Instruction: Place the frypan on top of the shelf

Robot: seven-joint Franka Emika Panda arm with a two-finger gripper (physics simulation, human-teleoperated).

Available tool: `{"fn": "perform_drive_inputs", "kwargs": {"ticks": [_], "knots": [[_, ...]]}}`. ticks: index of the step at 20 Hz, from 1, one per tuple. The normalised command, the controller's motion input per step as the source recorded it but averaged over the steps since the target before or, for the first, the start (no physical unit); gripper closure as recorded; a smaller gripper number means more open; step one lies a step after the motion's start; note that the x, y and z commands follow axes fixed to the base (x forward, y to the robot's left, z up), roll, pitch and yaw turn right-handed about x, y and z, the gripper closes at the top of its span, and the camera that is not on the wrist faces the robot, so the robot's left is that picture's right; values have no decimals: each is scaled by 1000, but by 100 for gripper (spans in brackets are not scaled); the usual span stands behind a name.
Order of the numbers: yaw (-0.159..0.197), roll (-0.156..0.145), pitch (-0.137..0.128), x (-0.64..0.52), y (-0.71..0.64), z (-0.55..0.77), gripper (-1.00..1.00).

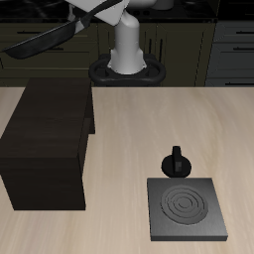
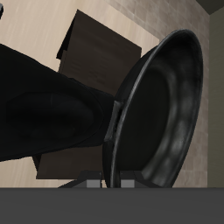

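Black, rigid frypan, probably heavy toward the bowl: carried high above the table's back, beyond the shelf. Apparently pinched at the bowl's rim by gripper; best gripped at the handle.

The shelf stands on the desk. Well apart from it, nearer the desk's front edge, lies the stove plate, with the knob just behind it. The frypan hangs in the air above the shelf's back.
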Motion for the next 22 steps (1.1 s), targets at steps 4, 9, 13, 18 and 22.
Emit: {"fn": "perform_drive_inputs", "kwargs": {"ticks": [4,9,13,18,22], "knots": [[-10,-62,22,289,-239,-156,100],[7,-31,37,269,-153,-241,100],[30,21,48,218,80,-391,100],[44,0,89,299,74,-450,100],[6,75,77,137,216,-561,-100]]}}
